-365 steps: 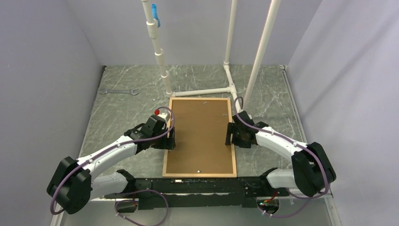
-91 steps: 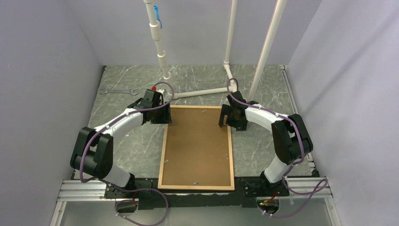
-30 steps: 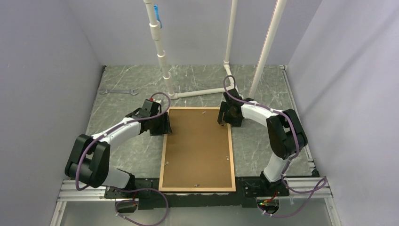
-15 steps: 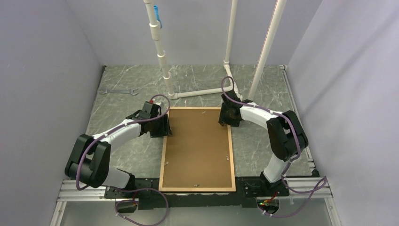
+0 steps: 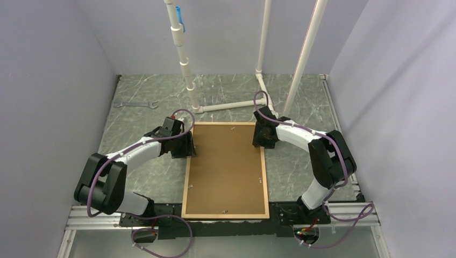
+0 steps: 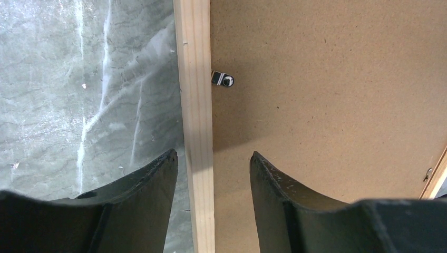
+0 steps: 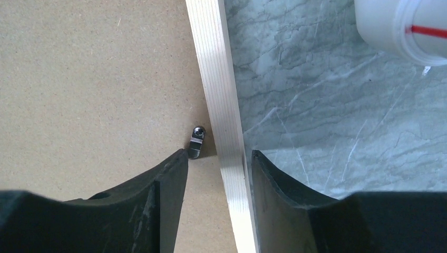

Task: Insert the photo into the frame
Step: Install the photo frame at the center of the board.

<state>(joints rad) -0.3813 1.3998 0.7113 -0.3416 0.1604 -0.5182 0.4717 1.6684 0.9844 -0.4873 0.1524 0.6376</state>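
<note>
The frame (image 5: 186,180) lies face down on the table, its brown hardboard backing panel (image 5: 226,166) filling it. The photo does not show in any view. My left gripper (image 5: 185,146) is open at the far end of the frame's left strip. In the left wrist view the fingers (image 6: 212,157) straddle the strip (image 6: 196,79) with gaps on both sides. My right gripper (image 5: 262,137) is open at the far end of the right strip. In the right wrist view it (image 7: 217,154) straddles that strip (image 7: 215,79), with the outer finger close against it.
Small metal retaining clips (image 6: 224,80) (image 7: 196,142) sit at the backing's edges. A white pipe structure (image 5: 231,105) stands just beyond the frame, and a white pipe part (image 7: 400,26) is near my right gripper. A wrench (image 5: 136,104) lies at the far left.
Since 12 s ago the frame has come nearer the bases and both grippers have gone from mid-sides to its far end. In the last second the right gripper shifted slightly right.
</note>
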